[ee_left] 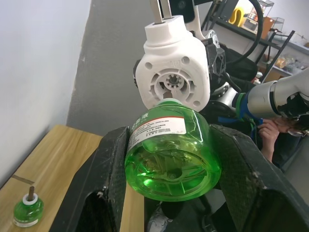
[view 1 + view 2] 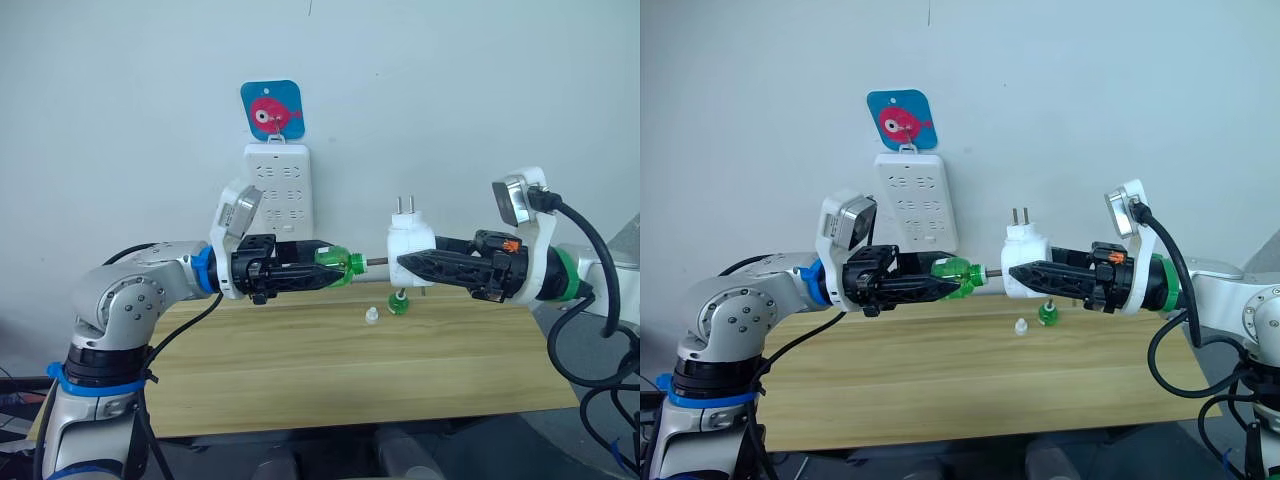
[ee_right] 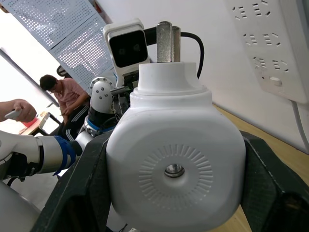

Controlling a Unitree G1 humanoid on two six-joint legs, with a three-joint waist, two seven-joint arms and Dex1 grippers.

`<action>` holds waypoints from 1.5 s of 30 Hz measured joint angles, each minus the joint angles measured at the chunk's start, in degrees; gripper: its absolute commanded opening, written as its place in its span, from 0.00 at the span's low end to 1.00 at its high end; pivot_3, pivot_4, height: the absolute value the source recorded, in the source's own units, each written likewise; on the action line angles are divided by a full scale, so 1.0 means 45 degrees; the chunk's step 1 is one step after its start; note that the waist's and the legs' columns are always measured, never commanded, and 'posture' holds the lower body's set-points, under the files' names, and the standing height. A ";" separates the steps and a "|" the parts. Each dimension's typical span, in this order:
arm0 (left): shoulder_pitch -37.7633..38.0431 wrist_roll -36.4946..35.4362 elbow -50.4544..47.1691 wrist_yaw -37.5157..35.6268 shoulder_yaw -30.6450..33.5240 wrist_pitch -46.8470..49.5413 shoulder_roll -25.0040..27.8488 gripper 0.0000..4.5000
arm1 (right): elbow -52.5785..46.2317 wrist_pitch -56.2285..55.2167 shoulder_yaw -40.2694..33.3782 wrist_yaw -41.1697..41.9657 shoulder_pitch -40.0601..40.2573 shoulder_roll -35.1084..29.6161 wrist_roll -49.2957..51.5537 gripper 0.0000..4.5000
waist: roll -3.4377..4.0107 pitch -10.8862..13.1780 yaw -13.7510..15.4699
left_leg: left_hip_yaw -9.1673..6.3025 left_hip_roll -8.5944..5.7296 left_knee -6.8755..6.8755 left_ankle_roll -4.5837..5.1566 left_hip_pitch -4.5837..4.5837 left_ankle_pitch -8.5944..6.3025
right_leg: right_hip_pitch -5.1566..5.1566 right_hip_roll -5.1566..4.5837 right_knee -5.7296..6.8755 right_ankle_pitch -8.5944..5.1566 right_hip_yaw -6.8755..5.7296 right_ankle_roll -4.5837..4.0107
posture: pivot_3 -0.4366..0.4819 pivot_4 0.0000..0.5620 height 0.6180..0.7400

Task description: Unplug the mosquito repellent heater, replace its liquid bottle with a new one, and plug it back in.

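My left claw [image 2: 335,268] pinches the bottle [image 2: 340,267], wick level toward the heater [image 2: 410,245] clamped in my right claw [image 2: 415,265].

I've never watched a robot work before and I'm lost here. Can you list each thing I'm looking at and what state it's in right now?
Mosquito repellent heater: unplugged, held in the air, prongs up.
Green liquid bottle: held sideways, wick aimed at the heater, not screwed in.
Second green bottle: standing on the table, uncapped, wick exposed.
White cap: off, lying on the table.
Power strip: on the wall, nothing plugged in.
Left gripper: fingers clamping the bottle.
Right gripper: fingers clamping the heater.
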 measured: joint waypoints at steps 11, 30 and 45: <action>-0.0071 -0.0409 0.0042 0.0194 0.0007 0.0045 -0.0127 0.51 | -0.0037 -0.0032 0.0024 -0.0065 0.0193 0.0015 0.0021 0.66 | 0.0000 0.0000 -0.0001 | 0.0001 -0.0001 0.0000 0.0000 0.0000 0.0000 | 0.0000 0.0000 -0.0001 0.0000 0.0001 0.0000 | 0.33 0.05 1.00; -0.0309 -0.0296 0.0383 -0.0133 -0.0485 -0.0020 -0.0260 0.51 | -0.0233 -0.0042 0.0125 -0.0084 0.0205 0.0014 0.0464 0.66 | 0.0000 0.0000 -0.0001 | 0.0001 -0.0001 -0.0003 0.0001 -0.0001 0.0000 | 0.0000 0.0002 -0.0005 0.0000 0.0002 0.0000 | 0.33 0.05 1.00; -0.0313 -0.0293 0.0526 -0.0058 -0.0484 -0.0021 -0.0477 0.51 | -0.0233 -0.0099 0.0126 -0.0213 0.0207 0.0014 0.0463 0.66 | 0.0000 0.0000 -0.0001 | 0.0002 -0.0001 -0.0002 0.0001 -0.0001 0.0000 | 0.0000 0.0002 -0.0006 0.0000 0.0003 0.0001 | 0.33 0.05 1.00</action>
